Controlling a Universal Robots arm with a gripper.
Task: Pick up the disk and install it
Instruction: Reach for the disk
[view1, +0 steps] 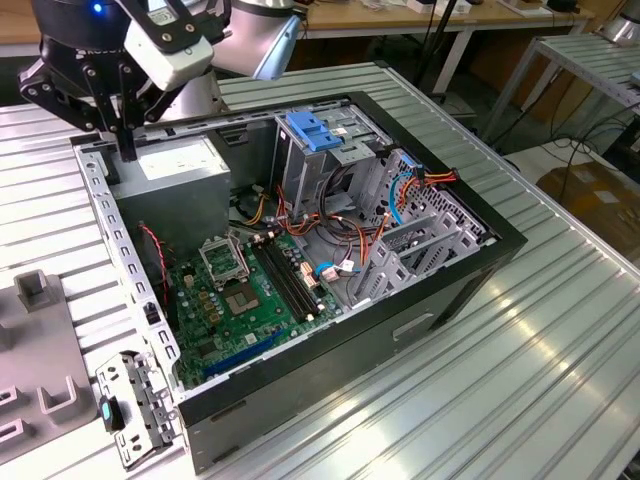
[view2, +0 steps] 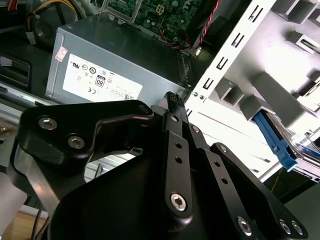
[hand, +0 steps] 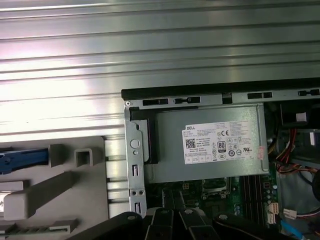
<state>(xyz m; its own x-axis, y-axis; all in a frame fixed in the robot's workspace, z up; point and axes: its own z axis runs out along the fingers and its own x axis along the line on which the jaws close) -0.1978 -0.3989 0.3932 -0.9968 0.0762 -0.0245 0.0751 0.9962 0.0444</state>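
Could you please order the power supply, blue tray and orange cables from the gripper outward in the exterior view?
1. Power supply, beside the gripper.
2. Blue tray, mid-case.
3. Orange cables, right of the exterior view's centre.

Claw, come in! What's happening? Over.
Claw shut, empty, above the power supply corner of the computer case. Disk not picked up, on the grey tray outside the case. Case's metal rim lies between claw and disk.

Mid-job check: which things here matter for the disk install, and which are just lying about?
Job: disk on the grey tray, blue rail showing; gripper over the case corner; open computer case.
Just there: power supply; motherboard; metal bracket beside the case.
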